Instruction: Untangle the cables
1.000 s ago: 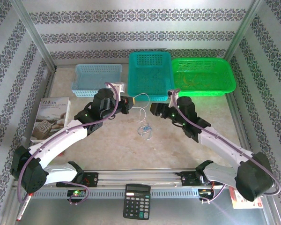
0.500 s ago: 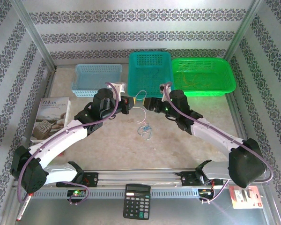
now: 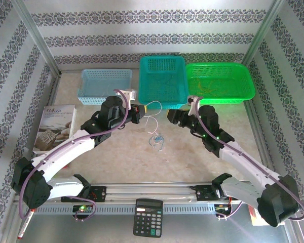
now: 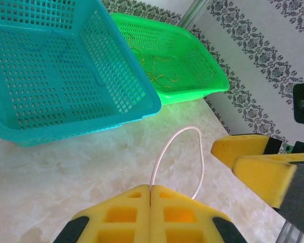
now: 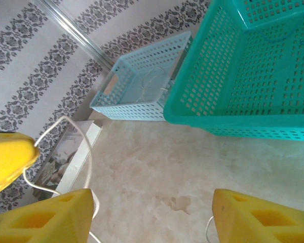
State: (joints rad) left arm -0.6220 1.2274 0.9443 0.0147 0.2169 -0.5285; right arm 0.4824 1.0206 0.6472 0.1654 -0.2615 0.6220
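The cables (image 3: 156, 139) lie as a small tangle of pale bluish and white thin wires on the marble table, between the two arms. A thin white wire rises from it to my left gripper (image 3: 140, 112), which is shut on it. In the left wrist view the wire loops (image 4: 176, 152) out from the closed yellow jaws of the left gripper (image 4: 151, 188). My right gripper (image 3: 171, 116) hovers just right of that loop, and in its own wrist view the right gripper (image 5: 152, 215) stands open with bare table between the fingers. The white loop (image 5: 86, 152) hangs beside its left finger.
Three baskets line the back: light blue (image 3: 105, 86), teal (image 3: 162, 81) and green (image 3: 220, 82), the green one holding yellowish wires (image 4: 157, 71). A book (image 3: 55, 126) lies at the left. A calculator (image 3: 148, 216) sits at the near edge.
The right gripper swung in towards the left gripper and the loop, then drew back a little to the right. The left gripper stayed in place, still shut on the wire.
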